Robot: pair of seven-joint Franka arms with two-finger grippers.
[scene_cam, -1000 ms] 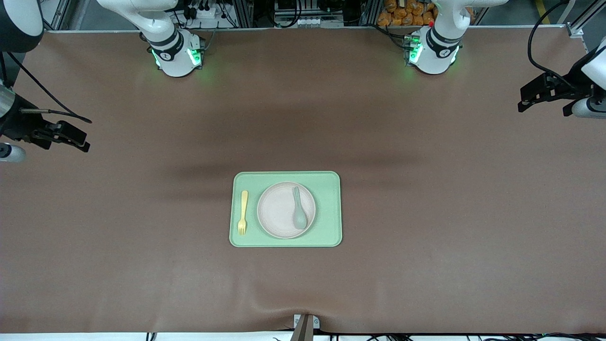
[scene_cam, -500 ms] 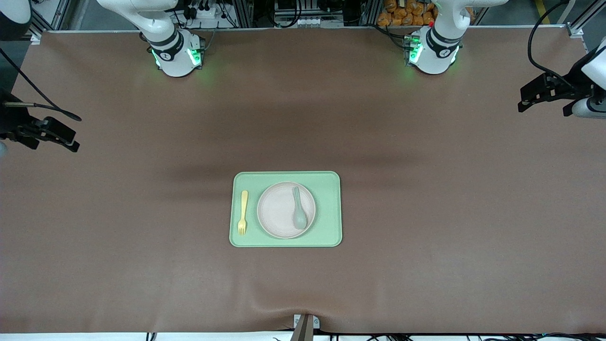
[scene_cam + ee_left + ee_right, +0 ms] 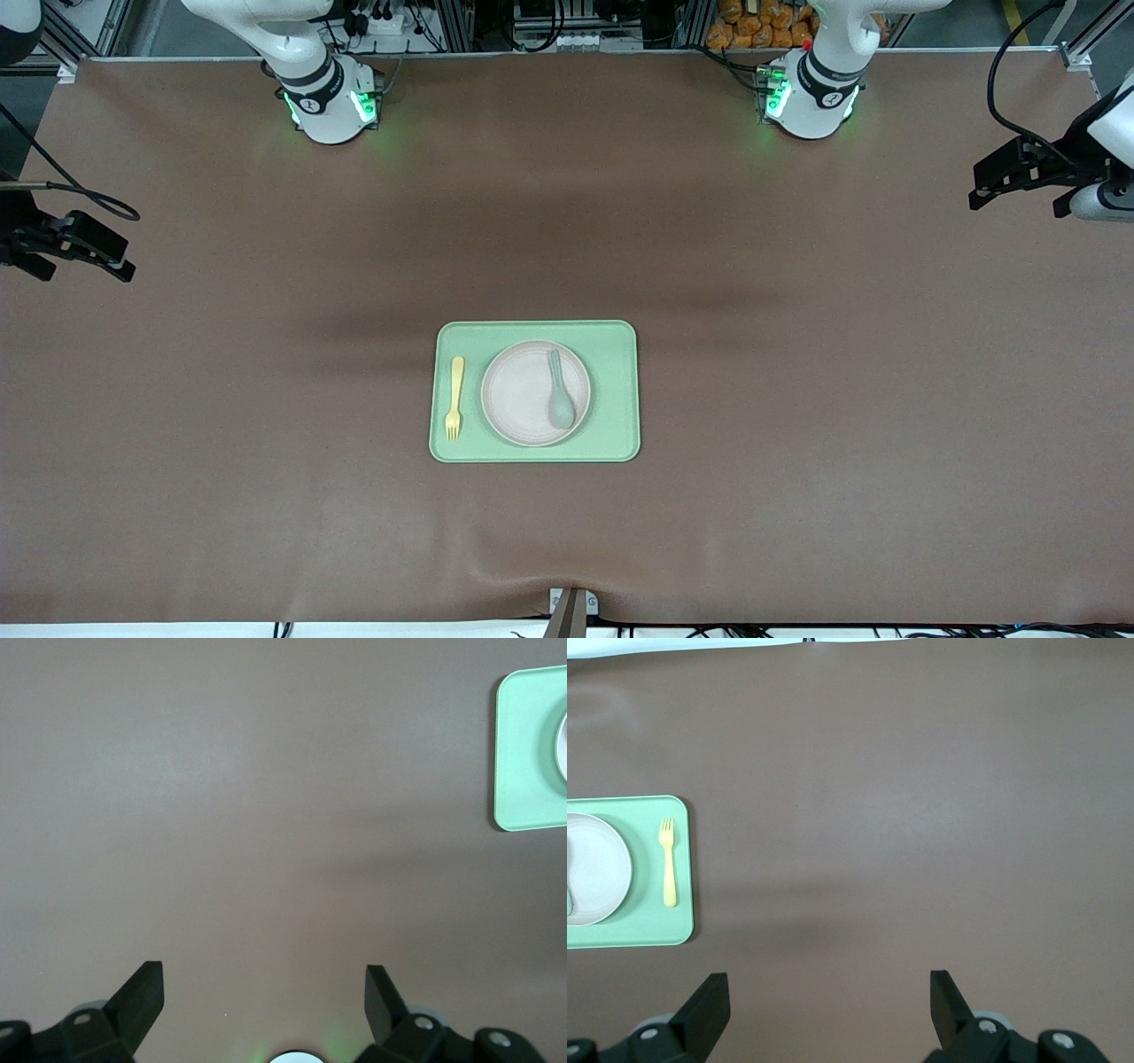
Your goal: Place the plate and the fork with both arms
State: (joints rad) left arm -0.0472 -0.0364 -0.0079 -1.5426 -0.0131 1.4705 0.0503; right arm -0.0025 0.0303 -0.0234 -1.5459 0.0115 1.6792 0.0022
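At the centre of the front view, the green tray (image 3: 535, 450) on the desk (image 3: 797, 399) holds the plate (image 3: 523, 394), carrying a grey-green spoon (image 3: 560, 400), with the fork (image 3: 454, 397) beside it. Left gripper (image 3: 264, 994) and right gripper (image 3: 829, 994), fingers spread and empty, hover at the desk's ends.

- The right gripper (image 3: 66, 244) sits at the front view's edge, its arm mostly cut off.
- The left gripper (image 3: 1028, 182) is likewise clipped at the opposite edge.
- In the left wrist view, the green tray (image 3: 530, 753) and the plate (image 3: 562, 749) run off the frame.
- In the right wrist view, the spoon (image 3: 569, 901) is barely a sliver.
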